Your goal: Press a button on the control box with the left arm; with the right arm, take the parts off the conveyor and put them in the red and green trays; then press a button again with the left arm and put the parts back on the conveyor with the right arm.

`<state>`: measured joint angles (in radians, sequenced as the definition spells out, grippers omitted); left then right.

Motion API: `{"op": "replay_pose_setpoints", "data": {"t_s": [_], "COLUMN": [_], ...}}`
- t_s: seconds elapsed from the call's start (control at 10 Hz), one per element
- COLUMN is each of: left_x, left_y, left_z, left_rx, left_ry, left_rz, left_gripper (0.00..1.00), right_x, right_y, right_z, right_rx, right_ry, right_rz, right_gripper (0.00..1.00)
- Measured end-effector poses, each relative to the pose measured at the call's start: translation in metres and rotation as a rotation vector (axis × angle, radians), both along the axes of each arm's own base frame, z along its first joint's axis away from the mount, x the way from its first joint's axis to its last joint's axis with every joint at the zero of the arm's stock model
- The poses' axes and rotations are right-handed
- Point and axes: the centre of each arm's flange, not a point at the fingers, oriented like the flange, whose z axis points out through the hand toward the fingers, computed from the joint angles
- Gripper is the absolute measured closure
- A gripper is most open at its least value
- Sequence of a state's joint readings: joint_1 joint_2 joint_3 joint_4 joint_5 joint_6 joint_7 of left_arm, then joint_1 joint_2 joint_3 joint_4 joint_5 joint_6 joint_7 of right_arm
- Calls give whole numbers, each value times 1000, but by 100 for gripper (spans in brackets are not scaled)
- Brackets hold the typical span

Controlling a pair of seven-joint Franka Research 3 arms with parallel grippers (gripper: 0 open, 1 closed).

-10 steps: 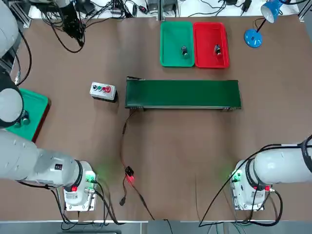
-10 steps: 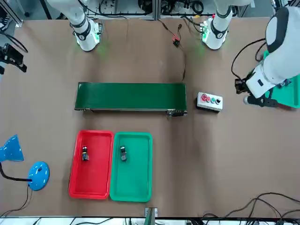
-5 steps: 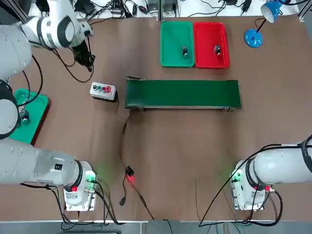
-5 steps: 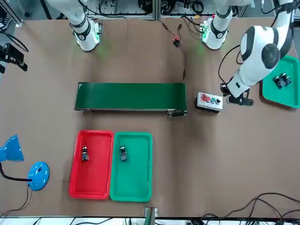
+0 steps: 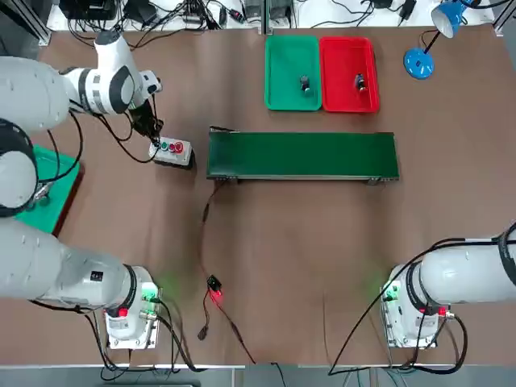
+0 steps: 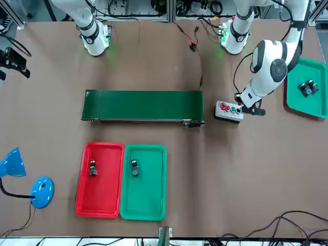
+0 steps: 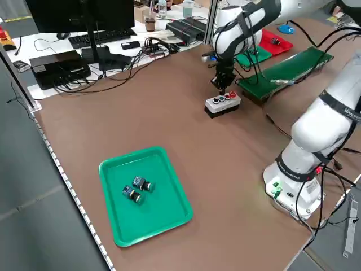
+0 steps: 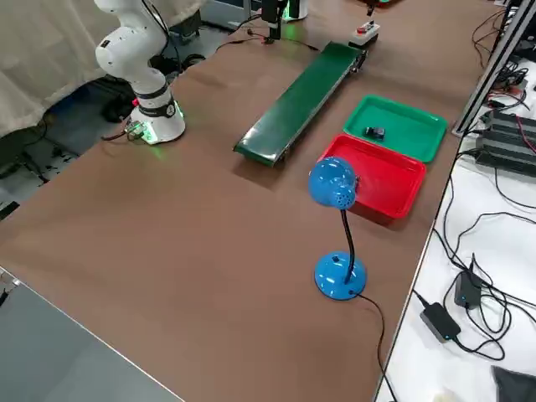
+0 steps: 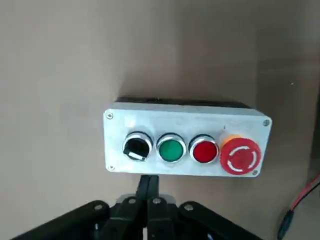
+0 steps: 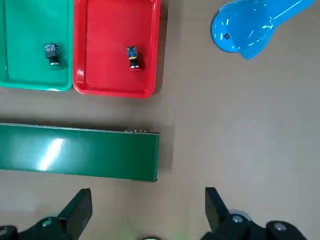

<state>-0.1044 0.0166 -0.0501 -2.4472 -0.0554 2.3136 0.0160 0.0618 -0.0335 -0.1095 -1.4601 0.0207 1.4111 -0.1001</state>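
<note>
The grey control box (image 9: 185,147) has a black switch, a green button, a red button and a red mushroom button in a row. My left gripper (image 9: 148,182) is shut, its tips just beside the box on the black-switch side (image 5: 153,139). The green conveyor (image 5: 302,155) has a bare belt. One small part (image 5: 305,83) lies in the green tray (image 5: 282,56) and another part (image 5: 359,81) in the red tray (image 5: 343,52). My right gripper (image 10: 148,210) is open and holds nothing, high above the conveyor's end.
A second green tray (image 7: 163,214) with two small parts (image 7: 135,189) sits at the table's left edge. A blue desk lamp (image 5: 419,60) stands past the red tray. A cable with a red light (image 5: 214,292) runs from the conveyor toward the front edge.
My left arm has moved a little sideways and brought its shut gripper down beside the control box. The right arm has not moved.
</note>
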Motion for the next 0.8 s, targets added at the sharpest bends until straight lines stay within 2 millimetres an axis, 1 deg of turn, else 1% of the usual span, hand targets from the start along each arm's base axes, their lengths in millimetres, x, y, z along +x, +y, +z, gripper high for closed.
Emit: {"op": "replay_pose_setpoints", "data": {"t_s": [0.2,0.5,0.8], "left_x": [1,1,5], "left_y": [-3,-14,-16], "left_z": [-11,-15,-23], "left_rx": [0,-2,-4], "left_ry": [5,2,-3], "left_rz": [-6,-29,-30], "left_gripper": [99,99,99], "right_x": [0,0,0], "right_y": [0,0,0], "right_z": [0,0,0], "right_rx": [0,0,0], "right_ry": [0,0,0], "right_rz": [0,0,0], "right_gripper": [0,0,0]}}
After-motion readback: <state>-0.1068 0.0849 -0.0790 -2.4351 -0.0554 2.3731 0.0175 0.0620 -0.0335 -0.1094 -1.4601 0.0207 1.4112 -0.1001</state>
